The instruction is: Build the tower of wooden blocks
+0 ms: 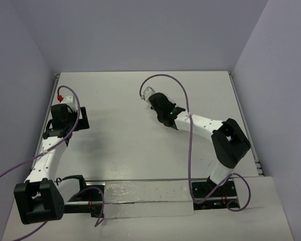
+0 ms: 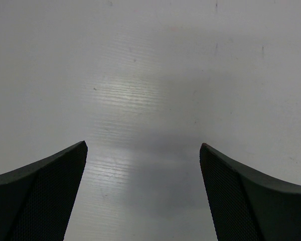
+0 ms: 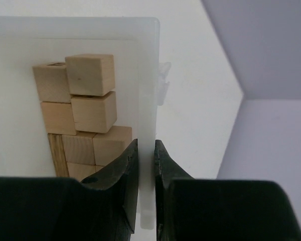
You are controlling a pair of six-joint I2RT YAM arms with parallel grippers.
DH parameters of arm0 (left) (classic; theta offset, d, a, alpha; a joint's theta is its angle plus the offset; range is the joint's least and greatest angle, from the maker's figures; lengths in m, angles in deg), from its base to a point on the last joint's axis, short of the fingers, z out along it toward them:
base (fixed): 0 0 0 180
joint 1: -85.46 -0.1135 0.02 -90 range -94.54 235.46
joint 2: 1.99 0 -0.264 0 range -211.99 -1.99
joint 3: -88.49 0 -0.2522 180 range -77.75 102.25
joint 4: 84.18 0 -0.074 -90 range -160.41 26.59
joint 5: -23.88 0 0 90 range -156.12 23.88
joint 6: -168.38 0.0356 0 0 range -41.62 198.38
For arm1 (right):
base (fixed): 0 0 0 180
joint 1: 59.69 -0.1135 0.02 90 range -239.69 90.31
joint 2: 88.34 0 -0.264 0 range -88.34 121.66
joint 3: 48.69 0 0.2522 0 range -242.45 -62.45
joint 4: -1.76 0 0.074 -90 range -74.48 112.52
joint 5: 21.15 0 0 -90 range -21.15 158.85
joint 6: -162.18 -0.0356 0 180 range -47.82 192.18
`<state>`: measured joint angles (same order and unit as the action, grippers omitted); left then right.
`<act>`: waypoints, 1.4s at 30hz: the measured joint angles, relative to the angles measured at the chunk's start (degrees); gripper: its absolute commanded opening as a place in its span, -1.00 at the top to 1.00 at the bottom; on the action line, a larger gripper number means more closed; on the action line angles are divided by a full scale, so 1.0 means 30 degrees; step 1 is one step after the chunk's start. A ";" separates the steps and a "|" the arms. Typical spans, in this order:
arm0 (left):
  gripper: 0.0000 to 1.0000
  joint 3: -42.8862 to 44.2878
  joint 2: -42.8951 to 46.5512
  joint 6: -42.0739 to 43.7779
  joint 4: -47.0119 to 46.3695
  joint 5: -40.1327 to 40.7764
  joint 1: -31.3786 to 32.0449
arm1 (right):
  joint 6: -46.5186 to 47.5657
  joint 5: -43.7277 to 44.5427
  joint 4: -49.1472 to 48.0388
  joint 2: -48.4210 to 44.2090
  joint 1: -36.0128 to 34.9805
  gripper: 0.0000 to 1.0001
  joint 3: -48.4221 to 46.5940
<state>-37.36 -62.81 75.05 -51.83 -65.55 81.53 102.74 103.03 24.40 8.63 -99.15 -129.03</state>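
The right fingers (image 3: 125,175) are clamped tight on the thin side wall of a white plastic tray (image 3: 148,75), which is held out toward the far middle of the bench (image 1: 125,150). The wood blocks (image 3: 90,100) are piled up inside that tray, close by the gripped wall. The left fingers (image 2: 45,196) are spread wide over the bench at the far left, with nothing gripped.

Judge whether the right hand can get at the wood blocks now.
Probably not: the right hand is shut on the white tray wall, the wood blocks lying inside beside it.
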 measured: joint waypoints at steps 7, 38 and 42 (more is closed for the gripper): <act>-0.99 0.0011 0.0000 -0.0209 -0.0112 0.0800 -0.0435 | 0.5605 0.3600 -0.8260 -0.0111 -0.3492 1.00 0.4237; -0.99 0.0011 0.0029 -0.0244 -0.0258 0.1375 -0.1497 | 2.5220 0.6519 -2.6605 0.7460 -0.7795 1.00 0.5914; -0.99 0.0011 0.0087 -0.0229 -0.0258 0.1370 -0.1569 | 2.5394 0.6233 -2.6531 0.7505 -0.7493 1.00 0.5464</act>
<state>-37.32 -62.55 74.36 -52.60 -61.44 76.82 178.92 121.73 -55.19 31.14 -121.62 -112.64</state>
